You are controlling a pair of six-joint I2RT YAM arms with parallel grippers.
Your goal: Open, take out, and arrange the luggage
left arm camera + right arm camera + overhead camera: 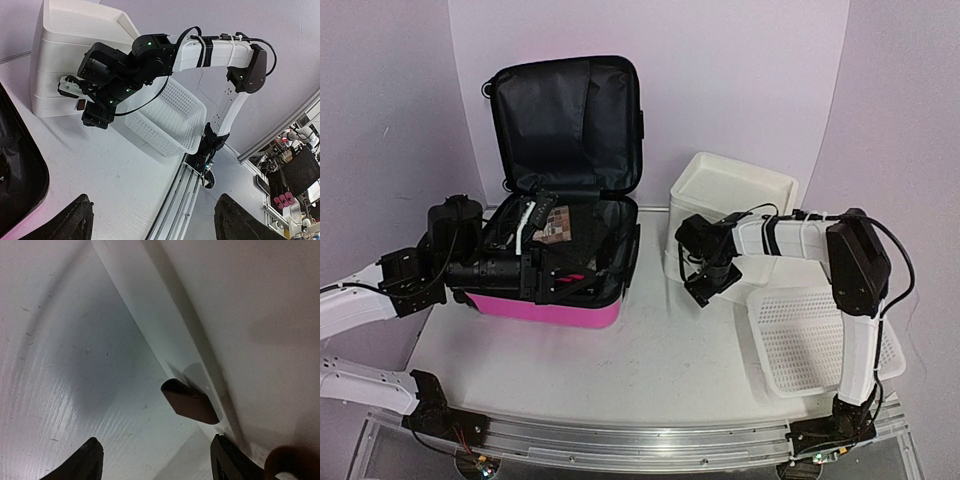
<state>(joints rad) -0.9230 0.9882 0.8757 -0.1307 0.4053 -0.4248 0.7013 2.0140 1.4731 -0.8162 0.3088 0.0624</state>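
Note:
The hot-pink luggage [560, 308] stands open at the table's left, its lid [565, 120] upright and showing black lining. Dark items and a brown-patterned piece [560, 228] lie in its lower half. My left gripper [552, 275] reaches across the front of that lower half, pointing right. In the left wrist view it [155, 227] is open wide and empty, with the luggage's black rim [22, 175] at the left edge. My right gripper [705, 285] is low against the drawer stack's front. In the right wrist view it [157, 465] is open, just short of a dark protruding handle.
A white plastic drawer stack [730, 195] stands to the right of the luggage. A white mesh basket [820, 340] sits at the front right, under my right arm. The metal rail [640, 445] runs along the near table edge.

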